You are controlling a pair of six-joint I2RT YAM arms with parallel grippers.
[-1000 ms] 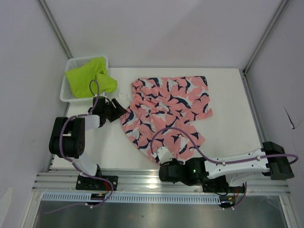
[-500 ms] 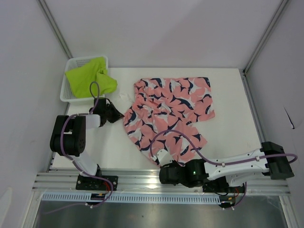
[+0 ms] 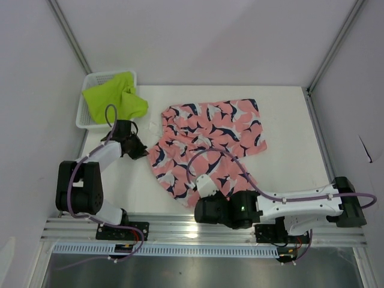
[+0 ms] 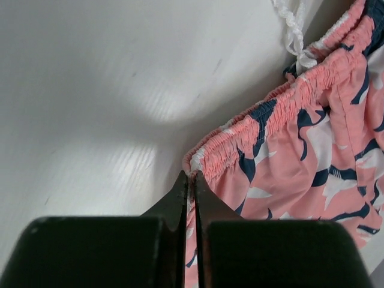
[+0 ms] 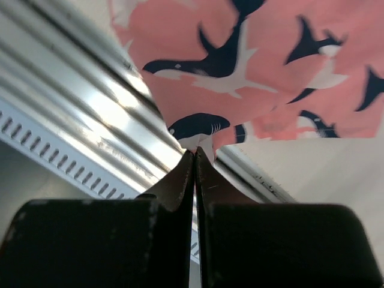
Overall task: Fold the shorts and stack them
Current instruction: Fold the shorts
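Since a second ago the left pincer has gone from gaping beside the coral-pink shorts to clamped shut on them. The whole garment has also slid a little toward the left side of the surface. In the left wrist view the jaws meet on the corner of the gathered waistband, with the white drawstring lying loose further along. The right pincer is likewise closed, nipping a hem corner at the near edge, just over the metal rail.

These shorts lie spread but rumpled across the middle of the surface, waistband to the left and legs to the right. The lime-green shorts sit heaped in the white basket at the far-left corner, untouched.

The cloth looks thin, light and limp, so it will probably sag and crease between the two held points rather than keep a shape. The elastic waistband is the thickest and surest place to grip. A hem corner is thinner and could slip out under a pull, so the two arms would likely need to move together with gentle tension.
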